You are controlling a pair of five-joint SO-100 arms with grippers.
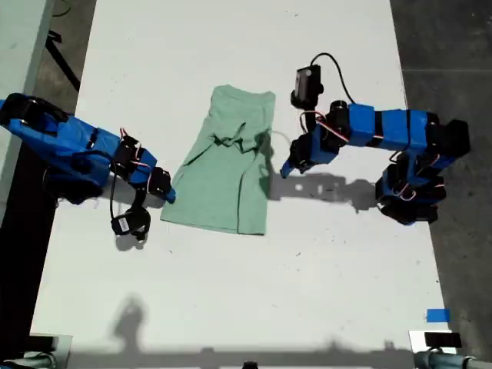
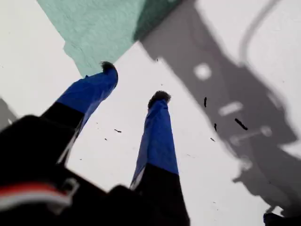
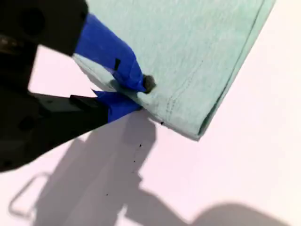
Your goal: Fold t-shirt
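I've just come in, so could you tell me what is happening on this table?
A pale mint-green cloth t-shirt lies partly folded on the white table. My second gripper is clamped on the shirt's hem near a corner; my first gripper hangs open over bare table beside the cloth.

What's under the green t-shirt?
The pale mint-green cloth t-shirt lies partly folded on the white table, which shows all around it. My second gripper's blue fingers pinch its edge, one slipped beneath. Anything else underneath is covered.
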